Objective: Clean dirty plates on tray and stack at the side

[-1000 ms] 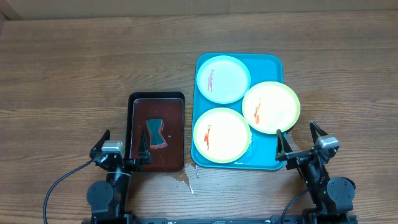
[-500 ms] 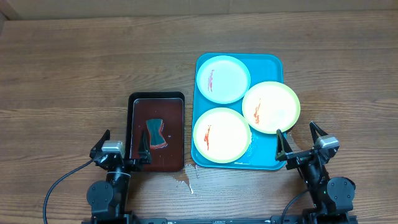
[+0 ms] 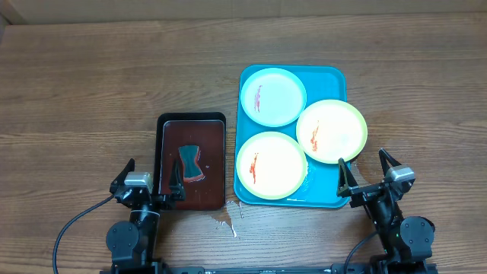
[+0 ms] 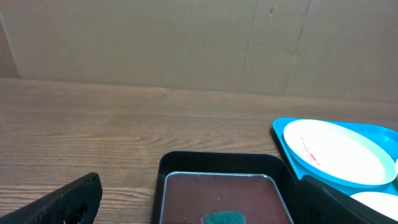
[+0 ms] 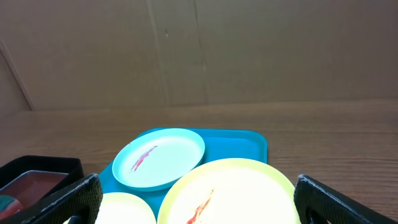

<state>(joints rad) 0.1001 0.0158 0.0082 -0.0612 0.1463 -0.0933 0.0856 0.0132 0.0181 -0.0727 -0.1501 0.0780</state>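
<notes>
You have three small round plastic plates on the large turquoise-blue rectangular plastic tray, each marked with a red streak. The white plate with a pale mint rim lies at the far left. One pale yellow-green plate lies to the right, its edge reaching past the tray's right rim. The other pale yellow-green plate lies at the near left. The tray sits on the brown wood-grain tabletop. Just beside it on the left is a smaller black rectangular tray with a dark red-brown inside, holding a dark teal sponge. A small stain marks the wood near that tray's near right corner. Your left gripper and right gripper both sit at the near edge, fingers spread wide, holding nothing
</notes>
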